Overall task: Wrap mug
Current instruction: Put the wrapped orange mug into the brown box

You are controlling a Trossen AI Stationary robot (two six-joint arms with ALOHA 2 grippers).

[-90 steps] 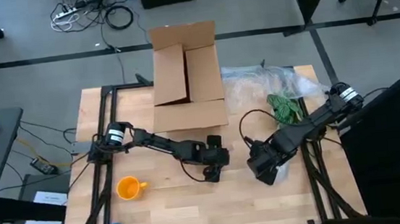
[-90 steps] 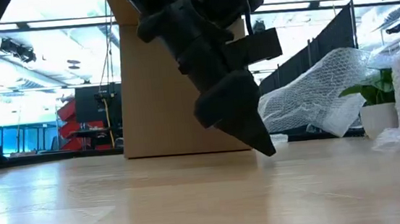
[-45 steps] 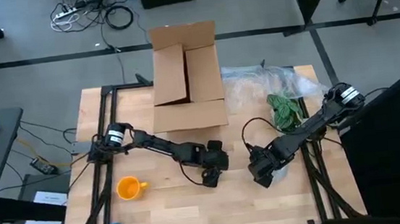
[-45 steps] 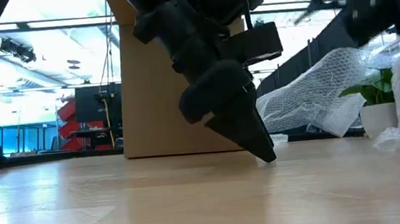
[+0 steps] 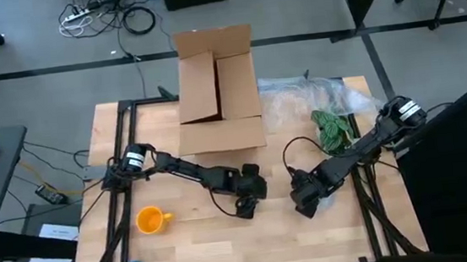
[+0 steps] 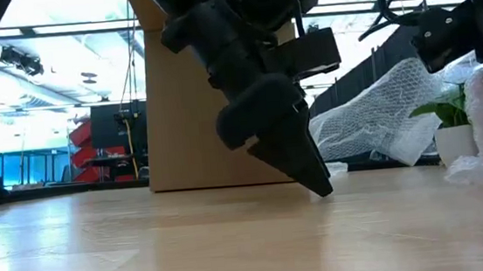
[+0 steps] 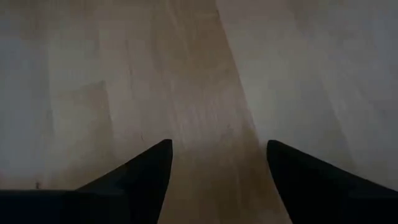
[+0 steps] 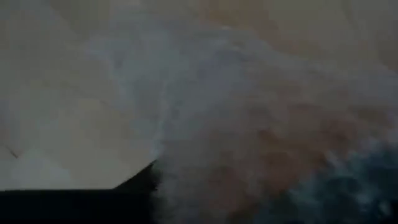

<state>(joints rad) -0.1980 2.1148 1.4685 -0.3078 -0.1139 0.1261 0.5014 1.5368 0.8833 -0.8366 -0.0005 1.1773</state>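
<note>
Lying well apart from the empty, spread left gripper [image 5: 242,212], the mug [image 5: 150,220] sits untouched.

Crinkly clear plastic sheet [image 8: 249,118] filling most of the view, pale wooden table [image 8: 56,93] beside it

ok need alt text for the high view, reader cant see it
Overhead view of a wooden table: the left gripper and right gripper point down mid-table, an orange mug untouched at the left. A cardboard box, bubble wrap and plant sit behind.
</note>
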